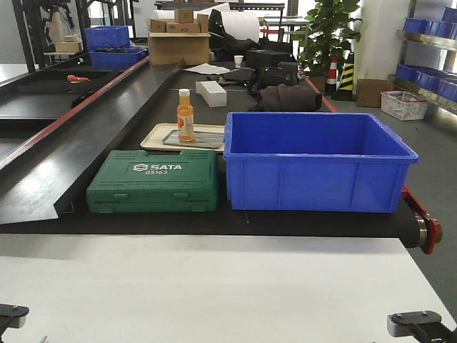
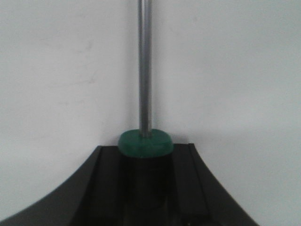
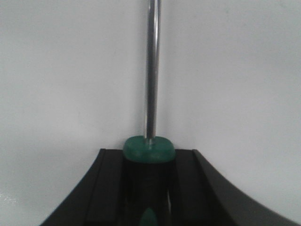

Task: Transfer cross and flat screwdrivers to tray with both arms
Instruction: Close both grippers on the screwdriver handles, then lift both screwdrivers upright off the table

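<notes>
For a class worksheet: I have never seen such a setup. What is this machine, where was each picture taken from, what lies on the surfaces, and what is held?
This is a two-armed robot. The wide picture looks forward from its body: a white table, then a black shelf carrying a green tool case, a blue crate and a beige tray with an orange bottle. The other two pictures come from cameras on its wrists, looking along each gripper. The left gripper is shut on the left screwdriver; the right gripper is shut on the right screwdriver. Both steel shafts point away over the white surface.
</notes>
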`<state>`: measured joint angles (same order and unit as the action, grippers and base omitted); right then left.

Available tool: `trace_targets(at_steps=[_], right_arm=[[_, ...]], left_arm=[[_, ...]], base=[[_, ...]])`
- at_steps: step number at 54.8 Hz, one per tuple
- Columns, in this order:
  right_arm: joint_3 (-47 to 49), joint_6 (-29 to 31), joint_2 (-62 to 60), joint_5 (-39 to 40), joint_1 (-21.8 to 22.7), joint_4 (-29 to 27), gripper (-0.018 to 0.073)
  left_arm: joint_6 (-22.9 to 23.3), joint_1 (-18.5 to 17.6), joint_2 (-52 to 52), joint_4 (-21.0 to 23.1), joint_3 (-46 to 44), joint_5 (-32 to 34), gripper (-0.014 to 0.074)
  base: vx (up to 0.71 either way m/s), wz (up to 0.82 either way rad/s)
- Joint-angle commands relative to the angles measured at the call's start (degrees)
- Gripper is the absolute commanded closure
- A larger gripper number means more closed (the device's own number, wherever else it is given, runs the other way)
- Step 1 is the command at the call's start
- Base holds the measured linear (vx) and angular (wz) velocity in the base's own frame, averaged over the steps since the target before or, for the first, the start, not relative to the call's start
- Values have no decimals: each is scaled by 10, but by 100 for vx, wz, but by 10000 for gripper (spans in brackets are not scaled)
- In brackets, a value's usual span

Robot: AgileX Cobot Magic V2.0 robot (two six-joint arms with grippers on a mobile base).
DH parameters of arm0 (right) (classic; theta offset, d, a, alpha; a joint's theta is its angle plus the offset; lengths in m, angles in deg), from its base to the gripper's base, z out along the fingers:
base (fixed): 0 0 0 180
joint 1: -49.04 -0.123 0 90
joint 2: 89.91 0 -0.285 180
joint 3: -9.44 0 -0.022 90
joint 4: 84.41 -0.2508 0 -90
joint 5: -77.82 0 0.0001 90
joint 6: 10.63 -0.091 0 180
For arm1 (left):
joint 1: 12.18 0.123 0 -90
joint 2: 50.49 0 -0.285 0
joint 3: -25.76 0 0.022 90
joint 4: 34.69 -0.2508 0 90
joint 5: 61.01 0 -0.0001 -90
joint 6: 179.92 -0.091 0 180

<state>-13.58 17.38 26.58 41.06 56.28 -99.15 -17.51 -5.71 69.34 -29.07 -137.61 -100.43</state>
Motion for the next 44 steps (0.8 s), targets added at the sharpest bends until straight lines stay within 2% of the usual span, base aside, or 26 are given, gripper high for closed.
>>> trace_targets(at_steps=[1,7,13,19,26,30,35,39,44], right_arm=[[8,-1,-8,-30,2,-12,570],[29,-1,-11,-57,2,-22,568],[54,0,-29,-66,2,-49,567],[74,27,-66,-61,2,-87,567],[94,67,-118,-64,0,-143,567],[103,91,-154,-60,-19,-162,567],[112,92,-196,-46,-57,-170,567],[119,71,-228,-14,-104,-182,567],[135,27,-262,45,-164,-191,567]], left_arm=[[5,-3,-21,37,-11,-6,604],[-3,-3,-28,84,-11,5,603],[-33,-3,-54,141,-11,29,603],[-79,-3,-103,191,-11,58,602],[-140,-4,-169,273,-11,76,602],[-178,-10,-210,325,-11,76,602],[-224,-32,-256,384,-11,72,601],[-242,-54,-291,415,-13,76,599],[-240,-81,-330,434,-30,85,596]], base=[[0,0],[0,0],[0,0],[0,0],[0,0],[0,0],[0,0],[0,0],[0,0]])
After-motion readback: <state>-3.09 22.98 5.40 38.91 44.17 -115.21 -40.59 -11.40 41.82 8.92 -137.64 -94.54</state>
